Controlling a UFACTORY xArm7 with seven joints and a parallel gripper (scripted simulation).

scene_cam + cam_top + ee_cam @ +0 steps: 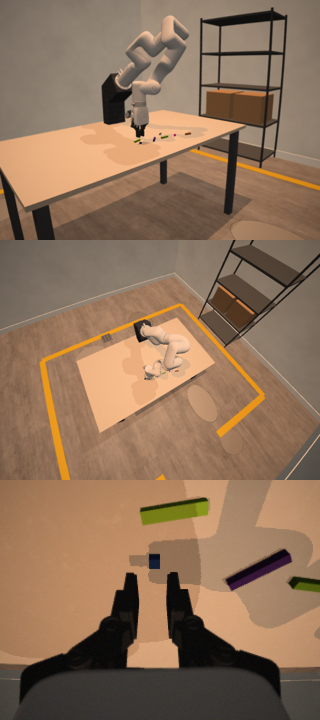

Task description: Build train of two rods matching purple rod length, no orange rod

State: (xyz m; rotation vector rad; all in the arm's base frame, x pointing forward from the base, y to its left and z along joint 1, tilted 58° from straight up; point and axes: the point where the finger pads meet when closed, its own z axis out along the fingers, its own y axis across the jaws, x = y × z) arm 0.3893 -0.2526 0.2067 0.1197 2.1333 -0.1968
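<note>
My gripper (152, 587) hangs a little above the table with its fingers a small way apart and nothing between them. The small blue rod (154, 561) lies flat on the table just beyond the fingertips. The lime rod (174, 511) lies further out, apart from the blue one. The purple rod (259, 569) lies to the right at a slant. In the exterior view the gripper (139, 135) stands above the blue rod (140, 142), with the lime rod (136, 140) beside it and the purple rod (154, 138) to the right.
A second lime rod (164, 136), a grey rod (160, 133), a magenta rod (174, 134) and an orange rod (187, 133) lie further right. The black arm base (112, 103) stands at the table's back. A shelf with boxes (239, 104) stands beyond the table.
</note>
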